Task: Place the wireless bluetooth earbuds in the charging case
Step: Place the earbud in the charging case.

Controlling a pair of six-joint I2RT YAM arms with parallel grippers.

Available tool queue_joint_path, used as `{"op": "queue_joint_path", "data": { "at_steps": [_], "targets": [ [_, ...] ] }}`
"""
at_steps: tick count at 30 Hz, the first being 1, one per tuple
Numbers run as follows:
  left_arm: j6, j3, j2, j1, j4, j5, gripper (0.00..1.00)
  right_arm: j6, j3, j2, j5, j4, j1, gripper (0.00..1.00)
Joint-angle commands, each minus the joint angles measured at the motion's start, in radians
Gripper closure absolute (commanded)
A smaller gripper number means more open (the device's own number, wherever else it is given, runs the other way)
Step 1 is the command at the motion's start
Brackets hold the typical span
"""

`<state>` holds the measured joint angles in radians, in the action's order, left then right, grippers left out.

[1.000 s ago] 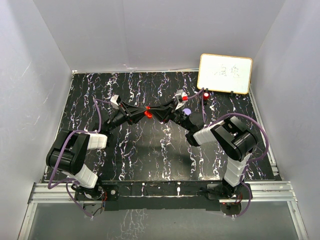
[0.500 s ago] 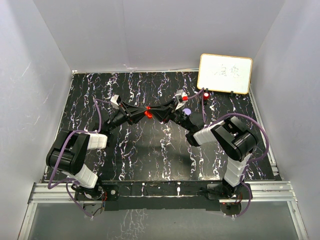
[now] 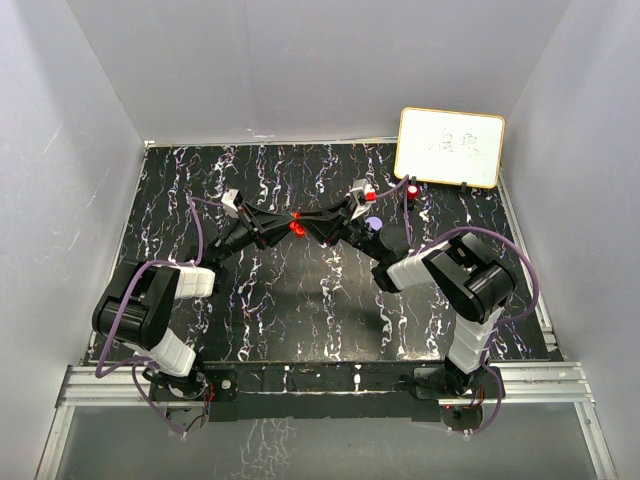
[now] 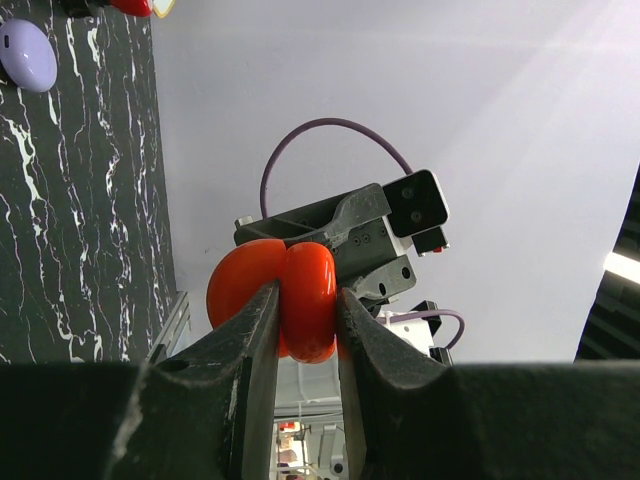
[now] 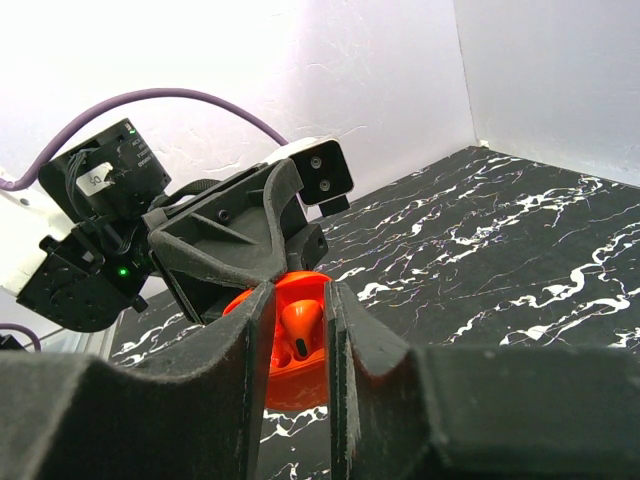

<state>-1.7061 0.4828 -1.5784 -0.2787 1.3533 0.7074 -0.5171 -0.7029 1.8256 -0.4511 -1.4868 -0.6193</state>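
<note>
Left pincer (image 4: 307, 302) clamps case (image 4: 240, 288) — earbud (image 5: 300, 326) between narrow jaws of right pincer (image 5: 298, 292) — grip unclear.

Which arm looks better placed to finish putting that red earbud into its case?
Right. The right gripper has the red earbud between its fingers, at the open red case. The left gripper is clamped on that case, so it should probably just steady it.

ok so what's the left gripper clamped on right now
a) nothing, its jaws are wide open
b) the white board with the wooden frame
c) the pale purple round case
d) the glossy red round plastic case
d: the left wrist view shows the left gripper with its fingers pressed on both sides of the glossy red round plastic case, while the pale purple round case lies apart on the black marbled table.
</note>
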Motion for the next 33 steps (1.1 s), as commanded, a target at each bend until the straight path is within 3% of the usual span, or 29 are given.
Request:
{"op": "queue_joint_path", "data": {
  "at_steps": [1, 33],
  "targets": [
    [-0.026, 0.062, 0.029, -0.014, 0.149, 0.009, 1.0, 0.014, 0.026, -0.016, -0.043, -0.327, -0.003, 0.75],
    [-0.006, 0.006, -0.057, -0.011, 0.217, 0.029, 1.0, -0.013, 0.021, -0.074, -0.023, -0.326, 0.066, 0.65]
  ]
}}
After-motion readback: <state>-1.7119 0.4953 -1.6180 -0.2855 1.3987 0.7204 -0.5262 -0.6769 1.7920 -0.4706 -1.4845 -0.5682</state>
